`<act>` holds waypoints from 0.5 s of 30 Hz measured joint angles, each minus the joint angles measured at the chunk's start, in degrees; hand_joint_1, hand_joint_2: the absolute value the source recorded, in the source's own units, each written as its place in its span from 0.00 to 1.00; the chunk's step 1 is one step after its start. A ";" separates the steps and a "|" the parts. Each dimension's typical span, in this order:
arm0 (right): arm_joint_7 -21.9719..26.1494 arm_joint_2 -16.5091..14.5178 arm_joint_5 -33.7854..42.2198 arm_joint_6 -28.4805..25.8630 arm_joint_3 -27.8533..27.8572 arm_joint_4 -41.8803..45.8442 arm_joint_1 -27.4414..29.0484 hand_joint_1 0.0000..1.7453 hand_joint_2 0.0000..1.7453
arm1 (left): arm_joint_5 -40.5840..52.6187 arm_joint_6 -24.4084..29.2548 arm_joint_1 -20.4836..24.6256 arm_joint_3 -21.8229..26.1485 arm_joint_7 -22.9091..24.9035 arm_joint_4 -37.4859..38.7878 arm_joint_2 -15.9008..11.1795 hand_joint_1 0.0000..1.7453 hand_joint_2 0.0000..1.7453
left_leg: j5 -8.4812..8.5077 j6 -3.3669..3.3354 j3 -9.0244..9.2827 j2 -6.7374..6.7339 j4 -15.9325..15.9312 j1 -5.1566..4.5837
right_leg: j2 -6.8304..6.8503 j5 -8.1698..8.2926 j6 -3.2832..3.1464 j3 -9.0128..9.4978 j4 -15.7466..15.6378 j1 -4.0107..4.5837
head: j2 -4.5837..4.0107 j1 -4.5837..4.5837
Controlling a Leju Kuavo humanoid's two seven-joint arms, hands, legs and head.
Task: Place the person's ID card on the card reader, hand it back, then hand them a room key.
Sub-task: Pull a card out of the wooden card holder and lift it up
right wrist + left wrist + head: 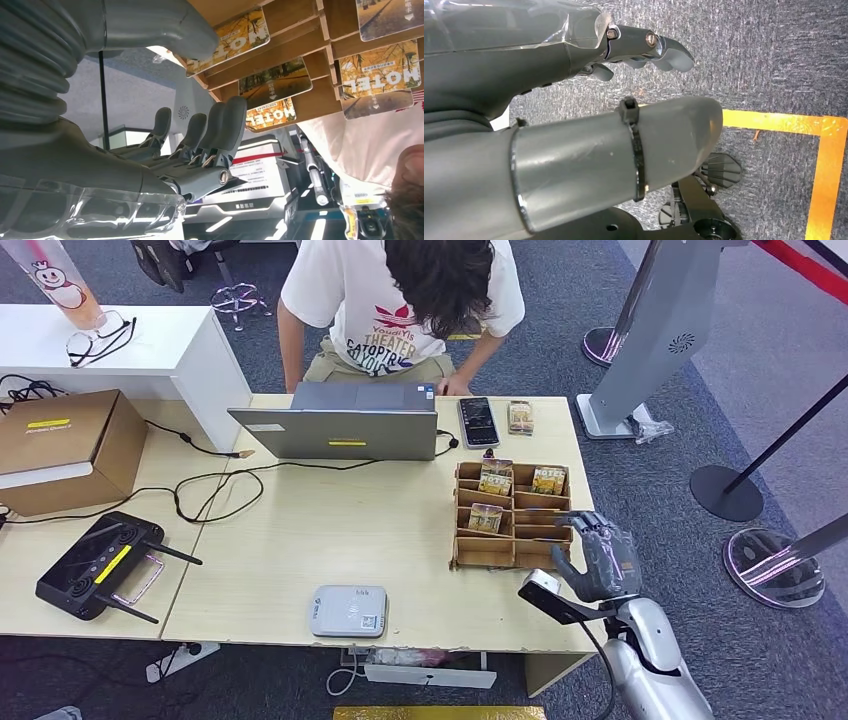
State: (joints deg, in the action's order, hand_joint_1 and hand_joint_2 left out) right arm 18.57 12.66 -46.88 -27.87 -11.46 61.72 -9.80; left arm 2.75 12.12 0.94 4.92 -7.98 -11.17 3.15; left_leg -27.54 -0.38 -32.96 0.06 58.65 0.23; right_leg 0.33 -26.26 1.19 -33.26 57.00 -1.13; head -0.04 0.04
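On the table (pixel 300 540), six key cards sit in one rack (pixel 512 530) — right robot hand (pixel 598 555) empty, fingers apart.

The right hand (pixel 597 554) hovers with spread fingers at the right edge of the brown wooden card rack (pixel 512 515) on the pale wooden surface (pixel 300 540); a white card reader (pixel 347 610) lies near the front edge.
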 joint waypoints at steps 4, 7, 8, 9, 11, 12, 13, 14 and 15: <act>-0.27 0.12 0.04 0.00 -0.18 -0.60 -0.12 0.50 1.00 | -0.02 -0.04 -0.04 0.00 0.01 0.00 -0.16 0.00 0.00 | 0.00 0.00 0.00 0.00 0.00 0.00 | 0.00 0.00 0.00 0.00 0.00 0.00 | 0.00 0.00; -0.44 0.33 0.08 0.00 -0.31 -0.95 -0.14 0.48 1.00 | -0.02 -0.07 -0.08 0.00 0.04 0.01 -0.29 0.00 0.00 | 0.00 0.00 0.00 0.00 0.00 0.00 | 0.00 0.00 0.00 0.00 0.00 0.00 | 0.00 0.00; -0.47 0.38 0.09 0.00 -0.34 -1.03 -0.15 0.48 1.00 | -0.02 -0.08 -0.08 0.00 0.05 0.02 -0.33 0.00 0.00 | 0.00 0.00 0.00 0.00 0.00 0.00 | 0.00 0.00 0.00 0.00 0.00 0.00 | 0.00 0.00; -0.49 0.42 0.09 0.00 -0.38 -1.10 -0.14 0.47 1.00 | -0.03 -0.11 -0.09 0.00 0.05 0.02 -0.36 0.00 0.00 | 0.00 0.00 0.00 0.00 0.00 0.00 | 0.00 0.00 0.00 0.00 0.00 0.00 | 0.00 0.00; -0.51 0.49 0.09 0.01 -0.48 -1.25 -0.14 0.46 1.00 | -0.11 -0.24 -0.11 0.00 0.06 0.02 -0.42 0.00 0.00 | 0.00 0.00 0.01 0.00 0.00 0.00 | 0.00 0.00 0.00 0.00 0.00 0.00 | 0.00 0.00; -0.52 0.55 0.10 0.02 -0.52 -1.33 -0.13 0.45 1.00 | -0.20 -0.33 -0.13 0.00 0.04 0.02 -0.46 0.00 0.00 | 0.00 0.00 0.01 0.00 0.00 0.00 | 0.00 0.00 0.00 0.00 0.00 0.00 | 0.00 0.00; -0.52 0.61 0.10 0.04 -0.55 -1.43 -0.11 0.45 1.00 | -0.30 -0.42 -0.17 0.00 0.02 0.02 -0.51 0.00 0.00 | 0.00 0.00 0.01 0.00 0.00 0.00 | 0.00 0.00 0.00 -0.01 0.00 0.00 | 0.00 0.00; -0.53 0.68 0.11 0.07 -0.57 -1.54 -0.10 0.46 1.00 | -0.38 -0.48 -0.22 0.00 -0.02 0.02 -0.56 0.00 0.00 | 0.00 0.00 0.01 0.00 0.00 0.00 | 0.00 0.00 0.00 -0.01 0.00 0.00 | 0.00 0.00; -0.54 0.74 0.11 0.08 -0.60 -1.63 -0.09 0.46 1.00 | -0.45 -0.51 -0.29 0.00 -0.05 0.02 -0.61 0.00 0.00 | 0.00 0.00 0.01 -0.01 0.00 0.00 | -0.01 0.00 0.00 -0.01 0.00 0.00 | 0.00 0.00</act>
State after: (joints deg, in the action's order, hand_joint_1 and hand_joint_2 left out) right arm 18.03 13.40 -46.77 -27.79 -12.06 60.09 -9.89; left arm 2.30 11.61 0.65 4.92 -8.03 -11.15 2.54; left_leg -27.54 -0.38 -32.95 0.05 58.65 0.23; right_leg 0.32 -26.26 1.19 -33.27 57.00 -1.13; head -0.04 0.04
